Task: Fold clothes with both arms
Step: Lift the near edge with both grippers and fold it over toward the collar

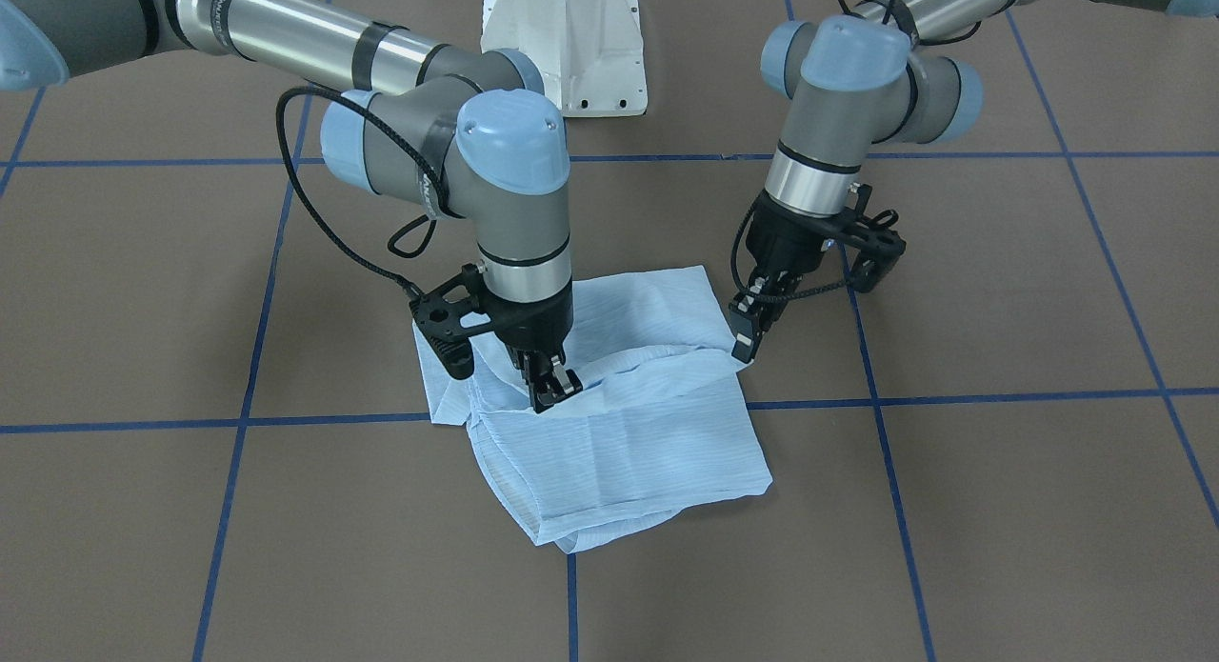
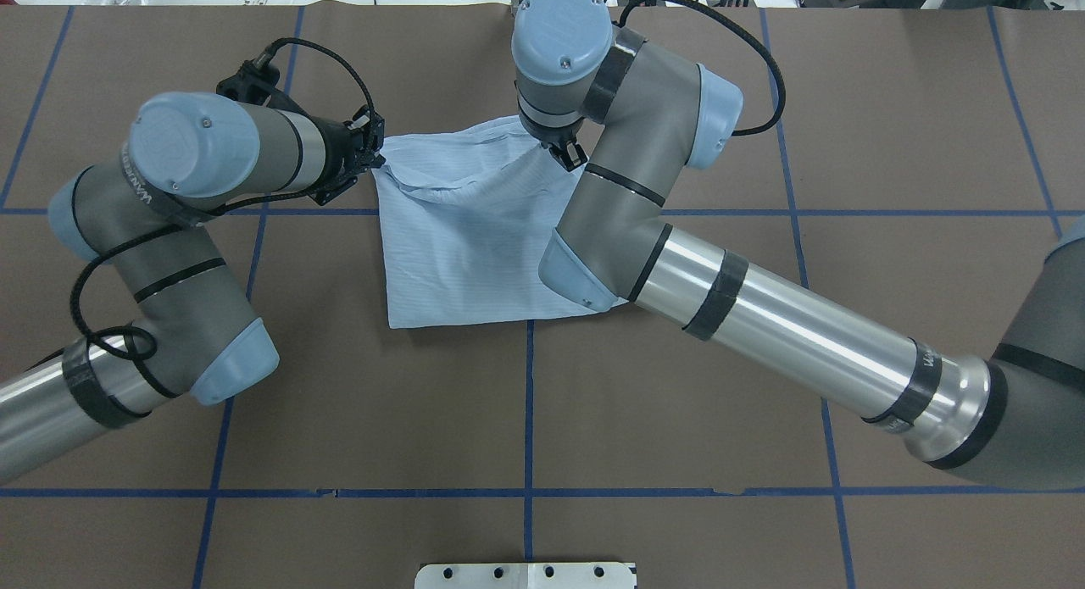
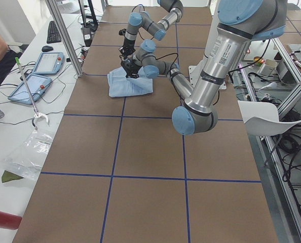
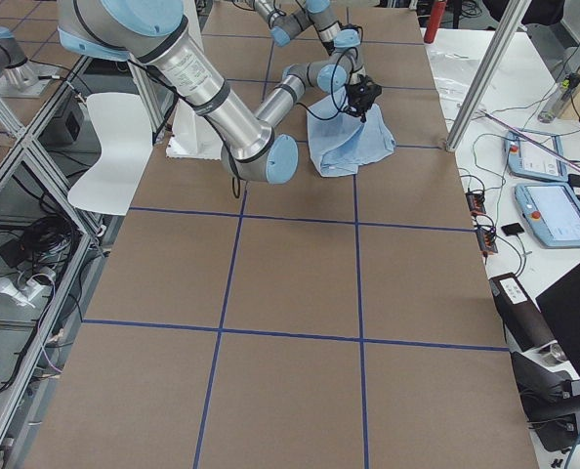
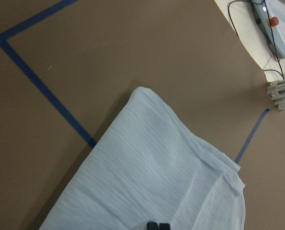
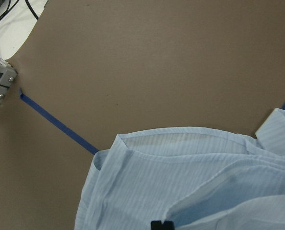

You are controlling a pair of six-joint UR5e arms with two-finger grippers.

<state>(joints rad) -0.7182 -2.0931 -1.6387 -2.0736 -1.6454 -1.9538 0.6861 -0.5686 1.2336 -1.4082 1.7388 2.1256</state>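
Brown taped table (image 1: 1000,290), and the shirt (image 1: 629,452) lies folded to a rough square beneath both tools. The left gripper (image 1: 744,346) is pinched onto its edge and the right gripper (image 1: 554,388) is clamped on the raised crease below it. Probably one more fold to go.

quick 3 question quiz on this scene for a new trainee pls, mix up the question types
1. Short answer: what is the left gripper shut on?
2. In the front-facing view, the gripper on the picture's left, pinching a raised fold of the shirt, is: A) the left gripper B) the right gripper C) an operator's tool
3. True or false: the shirt lies spread out at full length, with sleeves out to both sides.

Key: 1. the shirt, at its side edge. 2. B. 3. False; it is folded into a compact bundle.
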